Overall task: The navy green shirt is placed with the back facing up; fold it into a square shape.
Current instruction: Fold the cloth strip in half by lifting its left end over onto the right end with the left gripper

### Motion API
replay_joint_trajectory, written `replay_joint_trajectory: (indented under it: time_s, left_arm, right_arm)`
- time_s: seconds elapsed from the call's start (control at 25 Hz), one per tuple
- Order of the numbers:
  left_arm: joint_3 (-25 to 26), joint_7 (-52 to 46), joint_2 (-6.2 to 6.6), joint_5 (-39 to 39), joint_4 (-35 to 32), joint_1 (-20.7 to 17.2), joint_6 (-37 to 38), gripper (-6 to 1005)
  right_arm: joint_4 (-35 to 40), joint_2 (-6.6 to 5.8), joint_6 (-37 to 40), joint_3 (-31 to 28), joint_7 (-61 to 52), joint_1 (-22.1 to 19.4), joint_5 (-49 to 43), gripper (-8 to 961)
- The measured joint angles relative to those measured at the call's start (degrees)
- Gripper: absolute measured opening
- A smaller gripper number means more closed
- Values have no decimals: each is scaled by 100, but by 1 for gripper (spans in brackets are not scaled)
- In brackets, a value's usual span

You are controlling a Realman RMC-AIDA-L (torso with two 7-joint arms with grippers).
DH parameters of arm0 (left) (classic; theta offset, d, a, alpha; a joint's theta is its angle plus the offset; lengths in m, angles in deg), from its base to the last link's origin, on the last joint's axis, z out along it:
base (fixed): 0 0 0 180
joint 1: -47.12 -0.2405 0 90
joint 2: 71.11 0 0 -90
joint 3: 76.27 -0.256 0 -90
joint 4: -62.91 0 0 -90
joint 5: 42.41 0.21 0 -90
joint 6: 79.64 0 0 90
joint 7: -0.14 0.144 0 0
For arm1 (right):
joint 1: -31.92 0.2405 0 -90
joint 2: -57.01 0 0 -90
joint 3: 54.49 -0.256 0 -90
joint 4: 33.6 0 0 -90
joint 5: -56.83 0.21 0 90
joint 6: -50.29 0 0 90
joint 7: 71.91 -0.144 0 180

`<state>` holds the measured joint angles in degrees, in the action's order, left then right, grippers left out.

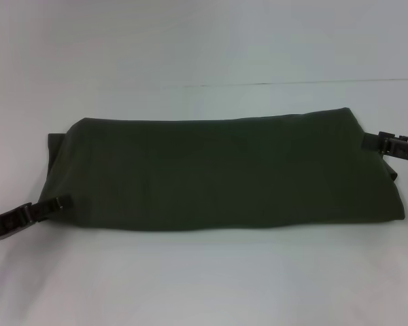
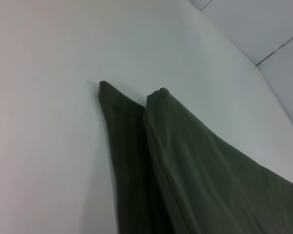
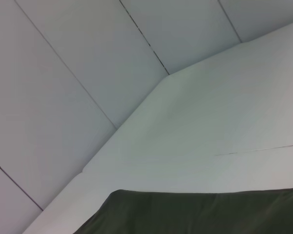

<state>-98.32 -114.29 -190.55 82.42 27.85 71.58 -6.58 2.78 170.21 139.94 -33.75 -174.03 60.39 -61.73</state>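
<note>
White worktop (image 1: 204,278) runs wide and bare-looking in front, a thin dark seam (image 1: 306,83) crossing its far side; pale panelled wall (image 3: 63,73) stands behind.

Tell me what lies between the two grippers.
Only the dark green shirt, a long folded band spanning from left gripper to right gripper; seen in the head view.
</note>
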Motion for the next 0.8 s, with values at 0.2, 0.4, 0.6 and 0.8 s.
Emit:
replay_joint_trajectory:
  time_s: [0.2,0.4,0.6,0.8]
  left_arm:
    - [0,0,0,-20,-10,16,-6,803]
    - [57,27,-24,-63,-68,1,-44,788]
    - [46,9,-63,-47,-149,-18,-84,612]
    - [67,7,-63,-59,-150,-34,-84,278]
  right_arm:
    - [0,0,-17,0,0,0,0,794]
    - [0,0,-30,0,0,0,-1,795]
    - [0,0,-30,2,0,0,0,795]
    - [0,3,-38,40,0,0,0,789]
